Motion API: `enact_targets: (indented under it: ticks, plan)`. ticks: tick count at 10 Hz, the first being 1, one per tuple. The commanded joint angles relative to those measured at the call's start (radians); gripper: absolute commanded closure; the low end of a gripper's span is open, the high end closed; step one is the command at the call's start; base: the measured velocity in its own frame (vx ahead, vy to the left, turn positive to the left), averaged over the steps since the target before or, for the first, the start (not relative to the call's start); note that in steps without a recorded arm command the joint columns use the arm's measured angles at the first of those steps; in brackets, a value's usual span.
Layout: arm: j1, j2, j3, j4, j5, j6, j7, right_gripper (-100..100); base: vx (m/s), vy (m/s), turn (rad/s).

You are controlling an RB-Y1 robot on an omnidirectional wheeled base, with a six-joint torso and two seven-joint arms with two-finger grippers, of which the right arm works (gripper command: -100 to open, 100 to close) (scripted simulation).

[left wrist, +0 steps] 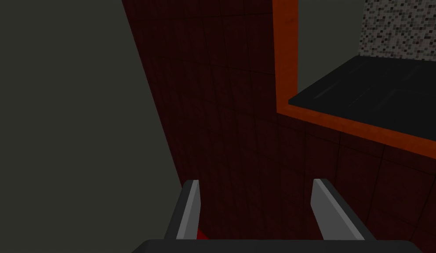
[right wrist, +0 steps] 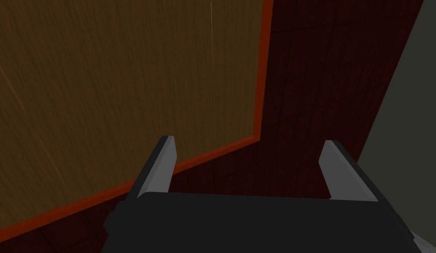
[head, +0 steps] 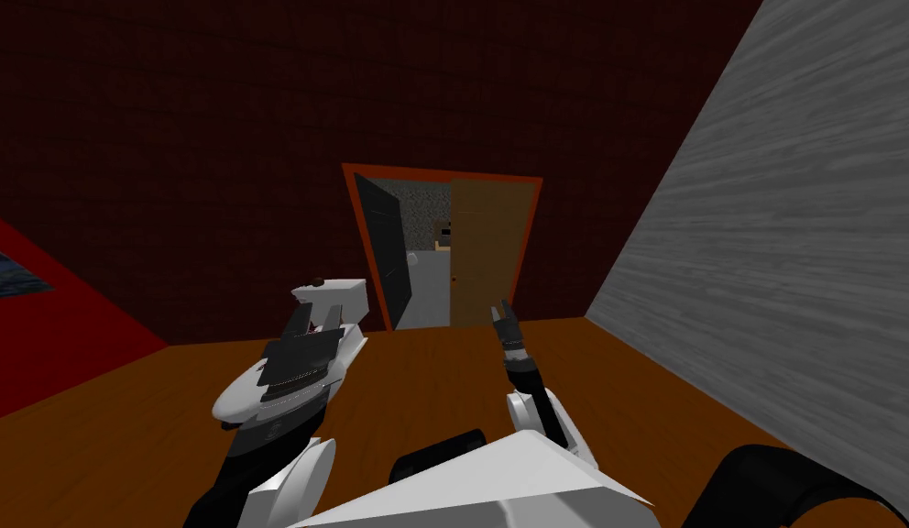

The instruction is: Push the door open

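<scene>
Our right tool (head: 505, 313) is released and empty; we'd press it flat on the brown door (head: 485, 247), toward its left edge.

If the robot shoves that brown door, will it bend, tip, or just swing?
It would probably swing rigidly: the brown door looks like a flat wooden slab set in the orange frame. It likely pivots at its right edge, since the dark leaf beside it stands ajar. It seems heavy, so the open right gripper may need a steady push.
</scene>
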Motion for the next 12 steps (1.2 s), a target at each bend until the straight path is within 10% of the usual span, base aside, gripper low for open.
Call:
enact_targets:
  ticks: [1, 12]
  plan:
    - [-0.021, -0.008, -0.003, 0.044, -0.002, -0.002, 0.009, -100, 0.135, -0.002, 0.002]
    - [-0.116, -0.044, -0.033, 0.285, -0.019, -0.039, 0.044, -100, 0.114, 0.001, 0.004]
